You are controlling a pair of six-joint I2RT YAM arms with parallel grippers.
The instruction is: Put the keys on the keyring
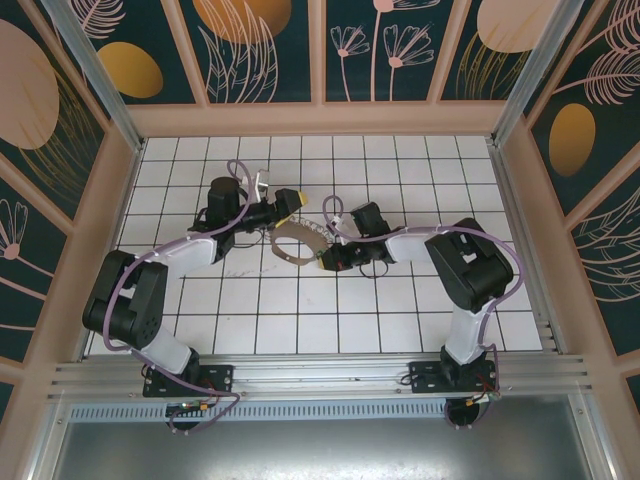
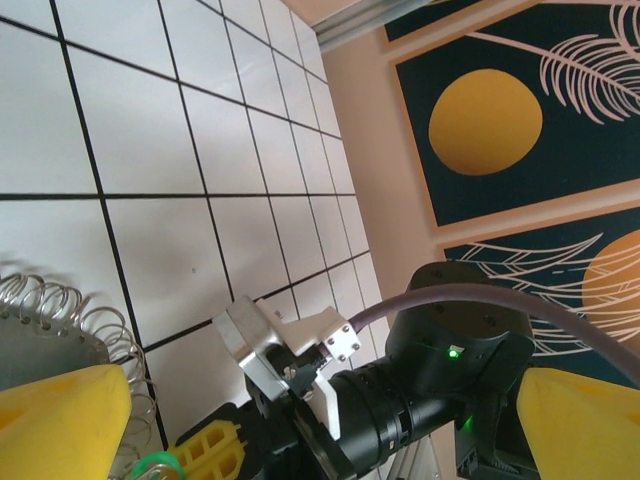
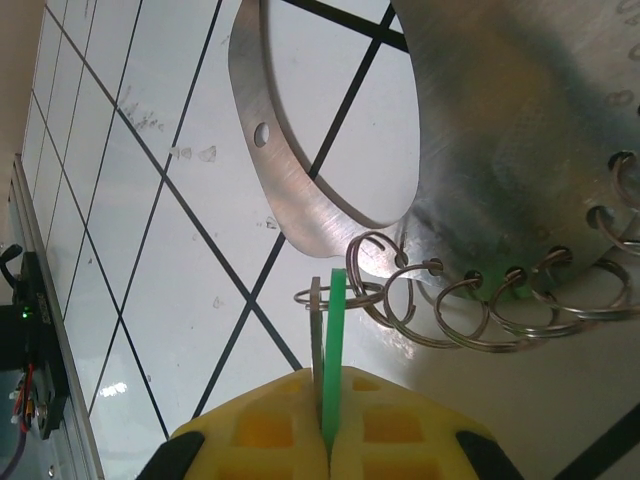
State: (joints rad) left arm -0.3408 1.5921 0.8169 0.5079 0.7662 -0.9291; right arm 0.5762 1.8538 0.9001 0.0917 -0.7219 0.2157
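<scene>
Grips key (image 3: 338, 330) edge-on in closed right fingers (image 3: 250, 430), at near-right rim of keyring (image 3: 480, 150).
Points key's long axis straight out of the fingertips at the split rings (image 3: 440, 305) fringing the hoop, mid-table (image 1: 400, 330); just beside them, contact unclear. Holds left fingers (image 2: 60, 420) wide open and empty at hoop's far-left side. Looks like right arm's move: open and let go of key.

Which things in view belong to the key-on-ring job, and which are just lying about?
In the job:
- green key, pinched in the shut right gripper
- metal hoop with its small rings
- open left gripper, beside the hoop

Not in the job:
- tiled table
- patterned wall panels
</scene>
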